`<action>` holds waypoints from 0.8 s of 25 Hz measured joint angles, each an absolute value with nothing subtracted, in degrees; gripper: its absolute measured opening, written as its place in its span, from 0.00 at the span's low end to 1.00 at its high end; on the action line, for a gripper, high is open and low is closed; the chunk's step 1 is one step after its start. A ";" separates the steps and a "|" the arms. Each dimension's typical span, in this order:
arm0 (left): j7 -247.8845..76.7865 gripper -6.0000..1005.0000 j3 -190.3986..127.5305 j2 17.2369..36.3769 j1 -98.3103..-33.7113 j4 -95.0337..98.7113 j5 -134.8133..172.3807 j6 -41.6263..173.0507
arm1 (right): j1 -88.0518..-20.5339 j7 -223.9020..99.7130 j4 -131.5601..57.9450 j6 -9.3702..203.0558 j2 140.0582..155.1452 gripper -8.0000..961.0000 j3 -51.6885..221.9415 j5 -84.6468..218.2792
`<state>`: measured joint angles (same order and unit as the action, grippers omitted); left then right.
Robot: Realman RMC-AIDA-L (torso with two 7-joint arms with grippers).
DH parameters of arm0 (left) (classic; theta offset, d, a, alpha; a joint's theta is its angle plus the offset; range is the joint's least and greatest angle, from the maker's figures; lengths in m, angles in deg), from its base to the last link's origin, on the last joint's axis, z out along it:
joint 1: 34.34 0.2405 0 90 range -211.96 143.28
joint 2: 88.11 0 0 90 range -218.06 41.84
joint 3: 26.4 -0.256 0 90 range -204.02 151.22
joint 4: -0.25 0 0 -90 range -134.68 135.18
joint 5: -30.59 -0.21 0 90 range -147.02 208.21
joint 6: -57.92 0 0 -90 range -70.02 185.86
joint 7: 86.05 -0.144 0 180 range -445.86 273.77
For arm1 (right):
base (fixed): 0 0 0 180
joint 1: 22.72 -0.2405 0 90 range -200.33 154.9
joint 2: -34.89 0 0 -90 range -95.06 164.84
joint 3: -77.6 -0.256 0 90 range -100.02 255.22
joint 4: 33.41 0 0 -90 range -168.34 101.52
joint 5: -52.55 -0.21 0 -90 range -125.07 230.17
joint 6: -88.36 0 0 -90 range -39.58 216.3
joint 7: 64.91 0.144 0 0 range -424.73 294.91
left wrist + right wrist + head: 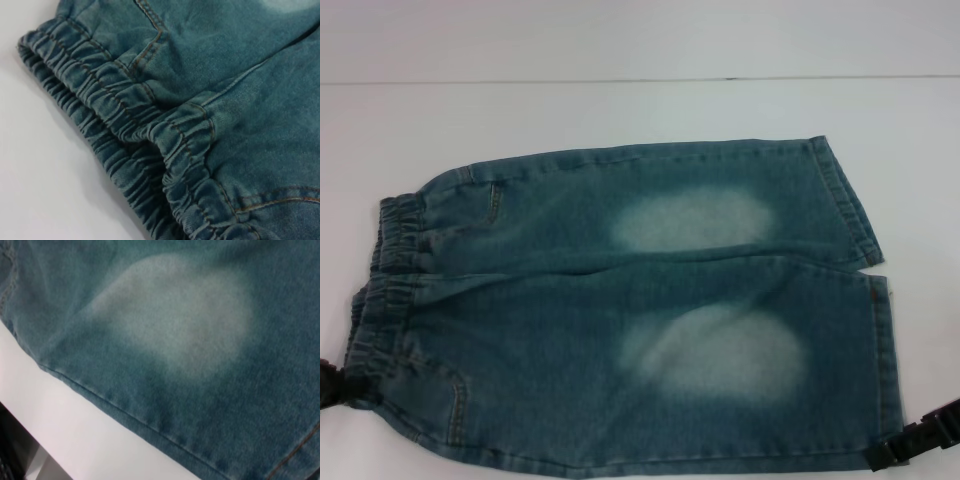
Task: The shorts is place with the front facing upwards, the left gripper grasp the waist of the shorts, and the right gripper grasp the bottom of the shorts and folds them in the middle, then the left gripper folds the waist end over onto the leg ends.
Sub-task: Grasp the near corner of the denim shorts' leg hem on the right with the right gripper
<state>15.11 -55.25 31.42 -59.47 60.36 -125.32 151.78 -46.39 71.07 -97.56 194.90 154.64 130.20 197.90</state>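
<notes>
Lying flat on the white table (620, 110), the shorts (620, 300) are spread out full width, front up, with the waist (385, 290) on the robot's left and the leg hems (865, 300) on its right. Two pale faded patches sit on the thighs, one per leg, the near one (720, 350) larger than the far one (690, 220). Far leg hem is angled slightly away; near hem runs straight down toward the table's front edge. The left gripper (330, 385) shows only as a dark sliver at the near corner of the waist, touching or just beside the fabric; can't tell jaw state. The right gripper (920, 440) pokes in at the near corner of the hem, black, right against the cloth edge; jaws not readable either. Left wrist view is close on the gathered elastic band (125, 125), ruched, with orange stitching on a pocket seam (150, 30) just beside it. Right wrist view is close on the near-leg patch (175, 315) and the side seam (125, 410) at the edge, white table beyond it.
</notes>
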 joint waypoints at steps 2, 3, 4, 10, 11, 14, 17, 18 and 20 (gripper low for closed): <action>15.12 0.09 -55.53 31.42 -59.47 60.37 -125.32 151.76 | -46.54 71.03 -97.56 194.72 154.60 0.95 130.17 197.91; 15.11 0.09 -55.66 31.42 -59.45 60.37 -125.32 151.76 | -46.59 71.01 -97.56 194.67 154.61 0.95 130.16 197.91; 15.11 0.09 -55.75 31.42 -59.40 60.37 -125.31 151.76 | -46.70 70.86 -97.43 194.63 154.64 0.92 130.15 197.92; 15.11 0.09 -55.76 31.42 -59.30 60.35 -125.32 151.52 | -47.63 69.43 -95.07 194.40 154.64 0.72 129.76 197.90; 15.11 0.09 -55.76 31.43 -59.30 60.33 -125.33 151.47 | -47.71 69.22 -94.81 194.28 154.61 0.67 129.72 197.89; 15.11 0.09 -55.76 31.43 -59.30 60.30 -125.37 151.43 | -47.89 69.28 -94.34 193.55 154.60 0.52 129.83 198.09; 15.11 0.09 -55.77 31.42 -59.31 60.26 -125.38 151.40 | -48.18 69.45 -93.58 193.06 154.51 0.47 129.79 198.24; 15.11 0.09 -55.79 31.42 -59.32 60.24 -125.40 151.38 | -48.24 69.46 -93.43 192.97 154.48 0.47 129.73 198.27; 15.11 0.09 -55.83 31.42 -59.38 60.20 -125.42 151.34 | -48.31 69.60 -93.38 192.85 154.44 0.47 129.70 198.35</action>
<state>15.11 -55.83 31.42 -59.38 60.20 -125.42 151.34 -48.31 69.60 -93.38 192.85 154.44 129.70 198.35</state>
